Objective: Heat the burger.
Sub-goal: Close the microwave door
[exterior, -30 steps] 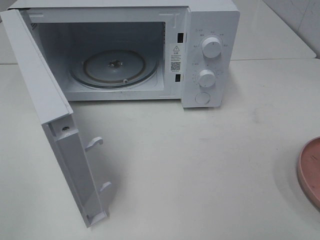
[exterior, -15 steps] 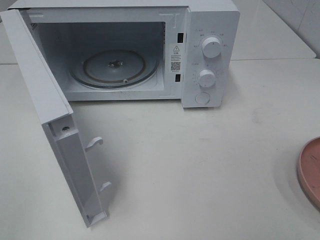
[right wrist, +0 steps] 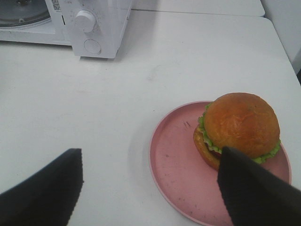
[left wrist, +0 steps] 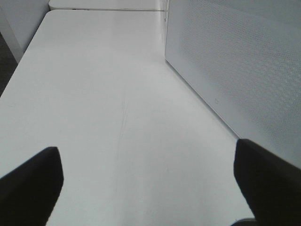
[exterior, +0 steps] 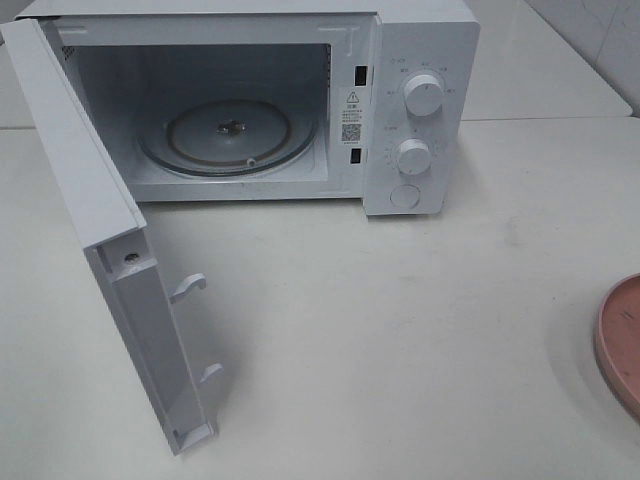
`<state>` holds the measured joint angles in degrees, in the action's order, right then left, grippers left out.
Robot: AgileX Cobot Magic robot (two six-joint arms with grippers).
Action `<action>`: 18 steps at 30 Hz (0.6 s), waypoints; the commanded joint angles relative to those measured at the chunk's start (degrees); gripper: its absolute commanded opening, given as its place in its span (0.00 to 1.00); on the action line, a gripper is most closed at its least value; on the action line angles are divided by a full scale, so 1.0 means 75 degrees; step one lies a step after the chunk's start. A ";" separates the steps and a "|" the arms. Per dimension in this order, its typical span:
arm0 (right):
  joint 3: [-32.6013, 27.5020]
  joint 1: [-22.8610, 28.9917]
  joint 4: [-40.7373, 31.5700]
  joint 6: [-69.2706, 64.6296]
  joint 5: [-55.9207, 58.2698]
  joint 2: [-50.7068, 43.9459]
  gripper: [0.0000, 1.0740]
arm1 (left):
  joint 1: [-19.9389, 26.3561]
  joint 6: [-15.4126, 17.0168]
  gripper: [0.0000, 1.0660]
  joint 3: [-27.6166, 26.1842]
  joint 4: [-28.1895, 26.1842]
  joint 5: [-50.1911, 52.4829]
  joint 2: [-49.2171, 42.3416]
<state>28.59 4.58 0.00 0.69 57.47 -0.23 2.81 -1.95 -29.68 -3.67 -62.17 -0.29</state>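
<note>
Burger [right wrist: 240,129] sits on pink plate [right wrist: 178,165], toward its 3 o'clock edge. Right hand [right wrist: 149,186] spread wide above it, empty. Left hand [left wrist: 148,181] also spread wide, empty. Microwave [exterior: 420,110] door [exterior: 90,200] open.

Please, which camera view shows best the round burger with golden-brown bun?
The right wrist view: the round golden-brown burger sits whole on the flat pink plate, near one edge. The exterior high view catches only that plate's edge, no burger. The left wrist view shows neither.
</note>
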 commanded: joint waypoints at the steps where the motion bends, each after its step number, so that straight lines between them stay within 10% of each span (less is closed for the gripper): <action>1: -0.0023 -0.0069 0.0000 0.0008 -0.0046 -0.0206 0.71 | -0.0008 0.0023 0.87 0.0015 0.0031 0.0107 -0.0122; 18: -0.0023 -0.0069 0.0000 0.0008 -0.0046 -0.0206 0.71 | -0.0008 0.0023 0.87 0.0015 0.0031 0.0107 -0.0122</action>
<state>28.59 4.58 0.00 0.69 57.47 -0.23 2.81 -1.95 -29.68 -3.67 -62.17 -0.29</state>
